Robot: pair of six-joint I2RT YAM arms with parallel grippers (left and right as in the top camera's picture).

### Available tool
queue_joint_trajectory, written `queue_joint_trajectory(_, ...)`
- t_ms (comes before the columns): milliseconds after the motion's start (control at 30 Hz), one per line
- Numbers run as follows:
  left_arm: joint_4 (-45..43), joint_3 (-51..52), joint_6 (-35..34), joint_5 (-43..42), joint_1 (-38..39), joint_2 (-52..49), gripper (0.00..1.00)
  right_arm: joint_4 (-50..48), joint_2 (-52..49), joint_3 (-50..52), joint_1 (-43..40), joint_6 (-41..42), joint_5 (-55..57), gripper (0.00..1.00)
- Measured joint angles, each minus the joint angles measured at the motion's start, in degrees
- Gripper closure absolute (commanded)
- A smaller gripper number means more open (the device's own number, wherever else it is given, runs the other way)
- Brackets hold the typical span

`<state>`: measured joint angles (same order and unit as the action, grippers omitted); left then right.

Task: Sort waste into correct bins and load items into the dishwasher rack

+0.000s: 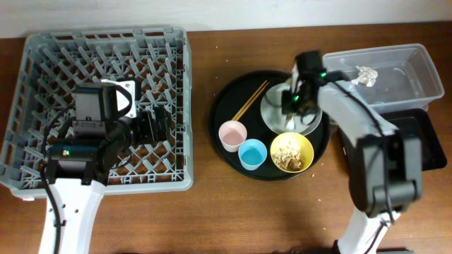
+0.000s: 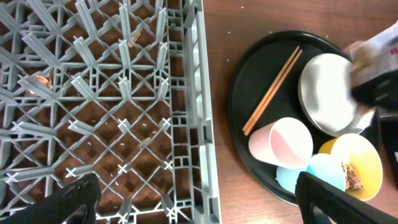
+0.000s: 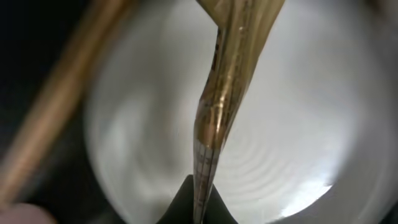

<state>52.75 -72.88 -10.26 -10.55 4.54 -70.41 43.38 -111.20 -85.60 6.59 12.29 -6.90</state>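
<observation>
My right gripper (image 1: 296, 97) (image 3: 200, 202) is shut on a thin golden-brown scrap (image 3: 224, 93) just above the round white plate (image 1: 275, 113) (image 3: 298, 124). The plate lies on the large round black tray (image 1: 226, 141) with the chopsticks (image 1: 251, 100), pink cup (image 1: 232, 134), light-blue cup (image 1: 252, 154) and yellow bowl (image 1: 291, 152) of beige food bits. The crumpled white tissue (image 1: 366, 74) lies in the clear tub (image 1: 417, 70). My left gripper (image 1: 152, 123) (image 2: 196, 199) is open and empty over the grey dishwasher rack (image 1: 42, 49) (image 2: 193, 93).
The shallow black rectangular tray (image 1: 431, 141) sits in front of the clear tub at the far right. A few brown scraps (image 2: 40, 79) lie under the rack's grid. Bare wooden table separates the rack and the round tray.
</observation>
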Motion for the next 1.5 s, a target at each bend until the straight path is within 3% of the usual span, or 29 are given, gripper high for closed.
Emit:
queue_joint_trajectory(133,-0.07,0.00,0.00,0.00,0.00,0.00,0.01,-5.22,8.09,-6.27,-11.39,9.42,-0.22,0.94)
queue_joint_trajectory(200,0.15,0.00,0.02,0.00,0.00,0.00,0.01,-8.17,6.08,-6.32,-18.03,14.73,0.13,0.38)
queue_joint_trajectory(233,0.22,0.00,0.02,0.00,0.00,0.00,0.01,-9.31,4.76,-6.21,-19.74,16.28,0.22,0.21)
queue_joint_trajectory(300,0.24,0.00,0.02,0.00,0.00,0.00,0.01,-11.82,2.12,-6.10,-21.24,13.66,-1.29,0.16)
queue_joint_trajectory(367,0.52,0.00,0.02,0.00,0.00,0.00,0.01,-8.83,2.80,-6.29,-21.11,9.70,-5.95,0.20)
queue_joint_trajectory(467,0.61,-0.04,3.45,-3.02,0.00,0.02,0.01,-0.07,8.79,-6.34,-21.05,7.69,-13.73,0.46)
queue_joint_trajectory(533,0.59,-0.20,6.23,-5.97,0.04,0.15,0.01,10.03,20.37,-7.06,-19.04,5.29,-18.10,0.58)
queue_joint_trajectory(633,0.68,-0.44,7.26,-7.08,0.04,1.40,0.01,19.67,26.23,-8.57,-12.94,2.58,-19.21,0.58)
queue_joint_trajectory(733,0.63,-0.85,7.69,-7.34,0.04,1.97,0.01,27.10,24.13,-6.19,0.15,-0.74,-16.35,0.58)
queue_joint_trajectory(867,0.76,-0.85,7.69,-7.54,0.04,1.97,0.01,21.73,20.92,4.42,14.12,-1.90,-11.30,0.57)
queue_joint_trajectory(1000,2.16,-0.92,7.69,-7.72,0.04,1.97,0.01,9.73,18.03,14.97,18.60,1.27,-4.96,0.60)
queue_joint_trajectory(1067,2.62,-0.92,7.69,-7.72,0.04,1.97,0.01,6.93,16.13,17.62,18.53,2.38,-2.80,0.70)
queue_joint_trajectory(1100,2.84,-0.92,7.63,-7.74,0.04,1.97,0.01,7.08,15.61,18.01,18.53,2.71,-2.25,0.86)
queue_joint_trajectory(1167,2.58,-0.92,7.04,-8.11,0.04,1.97,0.01,7.15,15.23,18.01,18.53,3.06,-2.03,0.96)
queue_joint_trajectory(1300,0.46,-0.92,4.61,-12.00,-0.44,1.97,0.01,13.05,16.24,16.26,17.97,2.29,-3.96,0.96)
queue_joint_trajectory(1400,-2.75,-0.94,2.78,-22.69,-5.86,1.97,0.01,21.55,21.86,8.41,15.72,-0.96,-7.93,0.96)
queue_joint_trajectory(1500,-4.48,-0.94,1.62,-32.98,-10.38,1.97,0.01,22.18,27.47,1.27,11.52,-4.81,-15.93,0.96)
